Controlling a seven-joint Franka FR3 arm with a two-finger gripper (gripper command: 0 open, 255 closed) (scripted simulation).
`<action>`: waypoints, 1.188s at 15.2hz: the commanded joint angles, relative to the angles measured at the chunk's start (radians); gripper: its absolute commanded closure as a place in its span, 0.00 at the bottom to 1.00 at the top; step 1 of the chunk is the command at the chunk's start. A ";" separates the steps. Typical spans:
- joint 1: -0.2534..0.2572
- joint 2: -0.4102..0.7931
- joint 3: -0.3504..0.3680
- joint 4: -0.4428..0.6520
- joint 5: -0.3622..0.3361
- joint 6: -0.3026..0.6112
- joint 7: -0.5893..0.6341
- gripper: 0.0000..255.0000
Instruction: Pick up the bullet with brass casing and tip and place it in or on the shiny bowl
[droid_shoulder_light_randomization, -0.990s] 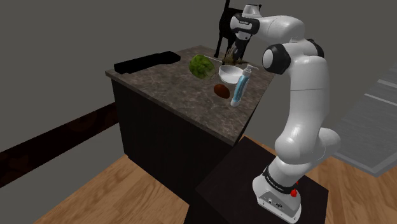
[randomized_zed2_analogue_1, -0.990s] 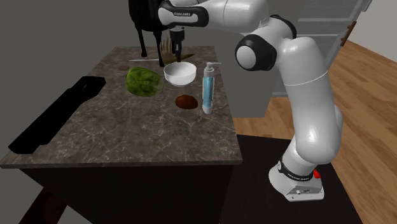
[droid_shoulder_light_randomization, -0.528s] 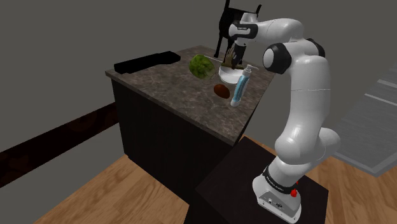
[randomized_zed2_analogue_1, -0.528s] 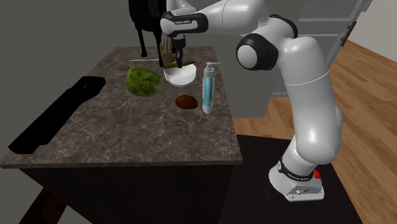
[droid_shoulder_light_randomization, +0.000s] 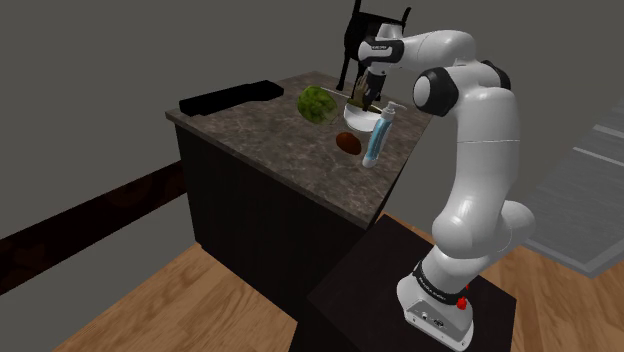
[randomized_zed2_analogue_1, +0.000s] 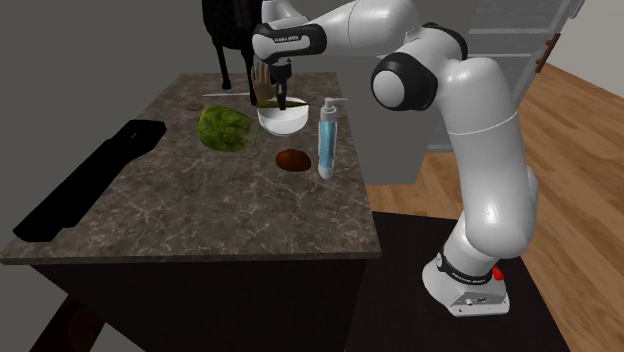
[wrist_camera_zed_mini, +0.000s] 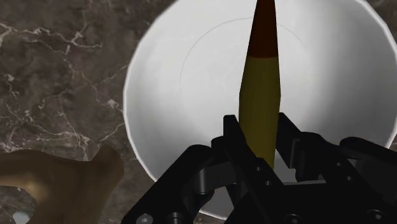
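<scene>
My gripper is shut on a bullet with a brass-yellow casing and a dark reddish-brown tip, which points across a white bowl right beneath it. In the shoulder view the gripper hangs low over the bowl near the counter's far end. From the second exterior view the gripper dips to the rim of the bowl.
On the dark marble counter stand a green leafy lump, a brown rounded object and a blue pump bottle beside the bowl. A long black object lies along the far side. A tan shape rests next to the bowl.
The gripper has come down with the bullet over the bowl, from well above it to about rim height. The other objects have not moved.
</scene>
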 joint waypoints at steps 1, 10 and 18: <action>0.000 0.000 0.001 0.001 0.001 0.000 0.000 0.00; 0.000 -0.015 -0.001 0.103 -0.003 -0.116 0.004 0.00; 0.000 -0.015 -0.001 0.103 -0.003 -0.116 0.004 0.00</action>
